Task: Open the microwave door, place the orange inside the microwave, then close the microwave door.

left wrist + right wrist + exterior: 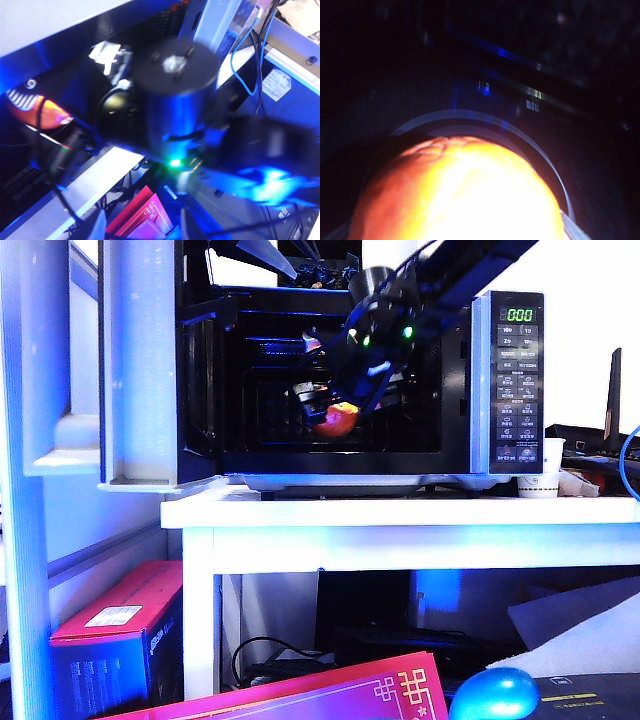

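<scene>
The microwave (510,370) stands on a white table with its door (140,360) swung wide open to the left, pale inner face showing. My right gripper (335,412) reaches deep into the dark cavity. Its jaws stand wide on either side of the orange (342,421). In the right wrist view the orange (465,195) fills the space at the right gripper (465,235) and hides most of both fingers, with the glass turntable ring (540,150) behind it. My left gripper (143,225) hangs open and empty above the right arm's wrist, and the orange (42,112) shows beyond it.
The white table (400,515) carries a paper cup (540,475) beside the microwave. Below it are a red box (120,640), a red patterned box (330,695) and a shiny blue egg-shaped object (495,695). Cables hang at the right.
</scene>
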Tool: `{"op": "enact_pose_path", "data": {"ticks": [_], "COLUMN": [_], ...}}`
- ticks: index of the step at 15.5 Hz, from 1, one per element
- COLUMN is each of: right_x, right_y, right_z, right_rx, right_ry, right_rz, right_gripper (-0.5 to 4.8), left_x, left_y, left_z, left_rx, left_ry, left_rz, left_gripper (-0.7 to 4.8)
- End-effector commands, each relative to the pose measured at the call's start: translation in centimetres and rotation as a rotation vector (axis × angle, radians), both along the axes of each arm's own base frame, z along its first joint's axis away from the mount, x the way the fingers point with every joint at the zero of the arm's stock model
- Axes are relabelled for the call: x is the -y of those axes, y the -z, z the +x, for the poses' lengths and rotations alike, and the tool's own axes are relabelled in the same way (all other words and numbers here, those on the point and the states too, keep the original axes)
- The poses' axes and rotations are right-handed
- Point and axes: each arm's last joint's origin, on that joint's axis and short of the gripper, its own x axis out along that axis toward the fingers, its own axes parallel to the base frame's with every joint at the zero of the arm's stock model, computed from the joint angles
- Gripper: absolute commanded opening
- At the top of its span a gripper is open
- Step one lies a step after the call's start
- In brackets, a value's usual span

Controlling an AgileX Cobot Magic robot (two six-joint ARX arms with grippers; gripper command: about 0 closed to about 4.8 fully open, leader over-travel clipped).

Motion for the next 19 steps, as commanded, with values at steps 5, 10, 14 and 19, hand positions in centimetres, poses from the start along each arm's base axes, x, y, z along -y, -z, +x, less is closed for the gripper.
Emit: {"op": "enact_pose_path", "data": {"ticks": [5,10,14,19], "right_x": [-0.7,-0.7,-0.5,-0.1], "right_y": [6.7,6.6,6.1,3.9], "right_z": [2.1,2.3,2.5,1.6], "right_rx": [-0.118,-0.051,-0.019,-0.081], "right_ry": [0.032,0.011,0.102,0.108], "right_rz": [0.242,0.204,0.273,0.245], "right_gripper": [4.79,4.79,4.79,0.83], "left_x": [-0.1,-0.1,-0.1,-0.1], "left_y": [-0.2,-0.2,-0.2,-0.2], "left_z": [-0.2,-0.2,-0.2,-0.2], "left_rx": [0.001,0.004,0.004,0.003], "left_ry": [0.002,0.002,0.002,0.003], "left_rz": [0.003,0.001,0.002,0.002], "left_gripper": [2.06,2.06,2.06,2.06]}}
